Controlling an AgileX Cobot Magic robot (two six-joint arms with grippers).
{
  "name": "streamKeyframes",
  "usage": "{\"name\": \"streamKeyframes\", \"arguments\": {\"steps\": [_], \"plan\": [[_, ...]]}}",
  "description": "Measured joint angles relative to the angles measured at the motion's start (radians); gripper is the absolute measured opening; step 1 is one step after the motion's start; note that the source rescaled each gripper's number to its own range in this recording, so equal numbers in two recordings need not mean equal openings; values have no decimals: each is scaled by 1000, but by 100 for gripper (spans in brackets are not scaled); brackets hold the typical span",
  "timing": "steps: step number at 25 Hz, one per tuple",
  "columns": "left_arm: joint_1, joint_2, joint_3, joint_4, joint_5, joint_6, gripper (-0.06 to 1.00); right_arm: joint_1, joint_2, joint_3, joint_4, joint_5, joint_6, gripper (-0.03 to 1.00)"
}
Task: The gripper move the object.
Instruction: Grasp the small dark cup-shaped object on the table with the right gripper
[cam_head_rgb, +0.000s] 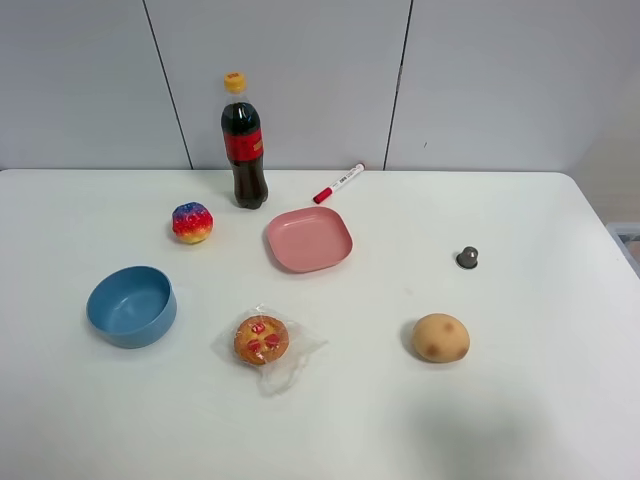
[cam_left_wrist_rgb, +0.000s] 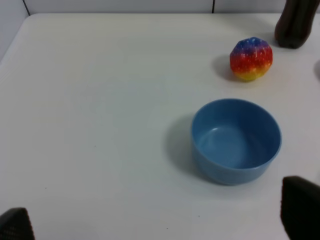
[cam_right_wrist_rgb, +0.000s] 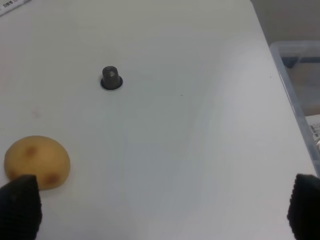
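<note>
The object (cam_head_rgb: 467, 257) is a tiny dark grey metallic dome with a knob top, standing alone on the right half of the white table (cam_head_rgb: 540, 400). It also shows in the right wrist view (cam_right_wrist_rgb: 111, 78), well ahead of my right gripper (cam_right_wrist_rgb: 162, 207), whose dark fingertips (cam_right_wrist_rgb: 20, 205) stand wide apart and hold nothing. My left gripper (cam_left_wrist_rgb: 157, 220) is open and empty too, with its fingertips (cam_left_wrist_rgb: 300, 207) well above and behind a blue bowl (cam_left_wrist_rgb: 235, 140). Neither arm shows in the exterior high view.
A tan bread-like lump (cam_head_rgb: 440, 337) lies in front of the object. A rainbow ball (cam_head_rgb: 192, 222), cola bottle (cam_head_rgb: 244, 142), pink plate (cam_head_rgb: 309, 239), red marker (cam_head_rgb: 338, 183), wrapped pastry (cam_head_rgb: 262, 340) and the blue bowl (cam_head_rgb: 131, 305) stand left and centre. A clear bin (cam_right_wrist_rgb: 300, 75) sits beyond the table's right edge.
</note>
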Motion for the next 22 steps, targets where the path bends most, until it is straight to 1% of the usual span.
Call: {"name": "streamKeyframes", "arguments": {"steps": [22], "plan": [[0, 0, 0, 0, 0, 0, 100, 0, 0, 0, 0, 0, 0, 100]]}}
